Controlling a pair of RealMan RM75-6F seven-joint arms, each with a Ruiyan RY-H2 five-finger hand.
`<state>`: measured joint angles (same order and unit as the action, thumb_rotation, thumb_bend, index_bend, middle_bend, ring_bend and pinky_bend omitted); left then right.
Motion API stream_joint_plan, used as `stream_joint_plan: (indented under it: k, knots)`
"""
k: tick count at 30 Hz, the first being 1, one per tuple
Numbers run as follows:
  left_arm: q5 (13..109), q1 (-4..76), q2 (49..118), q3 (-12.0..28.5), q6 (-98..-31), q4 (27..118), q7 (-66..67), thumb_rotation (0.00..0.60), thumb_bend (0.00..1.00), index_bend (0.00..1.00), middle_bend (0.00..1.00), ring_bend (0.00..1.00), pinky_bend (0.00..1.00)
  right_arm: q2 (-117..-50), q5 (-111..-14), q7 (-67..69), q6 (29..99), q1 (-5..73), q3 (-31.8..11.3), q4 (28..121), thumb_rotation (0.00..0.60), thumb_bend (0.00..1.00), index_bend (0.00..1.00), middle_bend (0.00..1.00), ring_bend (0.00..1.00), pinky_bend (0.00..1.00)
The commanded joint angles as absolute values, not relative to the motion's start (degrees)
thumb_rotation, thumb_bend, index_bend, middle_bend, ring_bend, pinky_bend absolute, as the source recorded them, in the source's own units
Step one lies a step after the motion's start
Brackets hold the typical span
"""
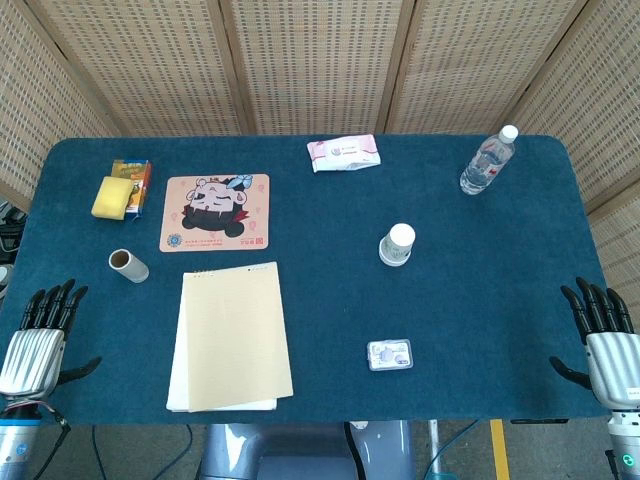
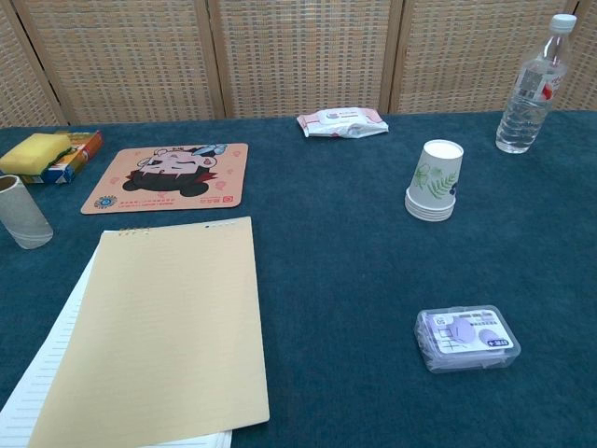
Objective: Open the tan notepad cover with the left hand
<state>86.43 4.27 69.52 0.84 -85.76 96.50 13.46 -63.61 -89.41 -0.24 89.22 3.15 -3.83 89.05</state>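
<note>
The tan notepad (image 1: 236,336) lies flat near the table's front edge, left of centre, its tan cover closed over white pages that peek out along the left and bottom; the chest view shows the notepad (image 2: 159,331) large at lower left. My left hand (image 1: 40,335) hovers at the front left corner, palm down, fingers spread, holding nothing, well left of the notepad. My right hand (image 1: 605,335) hovers at the front right corner, fingers spread and empty. Neither hand shows in the chest view.
A cartoon mouse pad (image 1: 216,211), cardboard tube (image 1: 128,265) and yellow sponge on a box (image 1: 120,192) lie behind the notepad. Wipes pack (image 1: 343,153), water bottle (image 1: 488,162), paper cup stack (image 1: 397,244) and small plastic case (image 1: 389,354) sit to the right.
</note>
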Motion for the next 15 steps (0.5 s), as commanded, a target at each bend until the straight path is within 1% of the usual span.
stream_joint_plan:
  k: [1,10,15]
  knots:
    - [86.37,4.30,69.63,0.88,-85.72,96.42,13.57,0.600,0.00,0.00,0.00,0.00,0.00,-63.61,-89.38,-0.23,89.26,3.15,-3.87,89.04,0.600,0.00,0.00,0.00,0.00,0.00]
    - [86.98,4.37,69.76,0.54,-85.55,96.21,13.68,0.600,0.00,0.00,0.00,0.00,0.00,-63.57,-89.39,-0.16,89.32,3.11,-3.86,89.09,0.600,0.00,0.00,0.00,0.00,0.00]
    - [89.64,5.91,71.44,-1.36,-82.39,93.99,14.18,0.600,0.00,0.00,0.00,0.00,0.00,-63.62,-89.40,-0.30,89.31,3.10,-3.85,89.19,0.600,0.00,0.00,0.00,0.00,0.00]
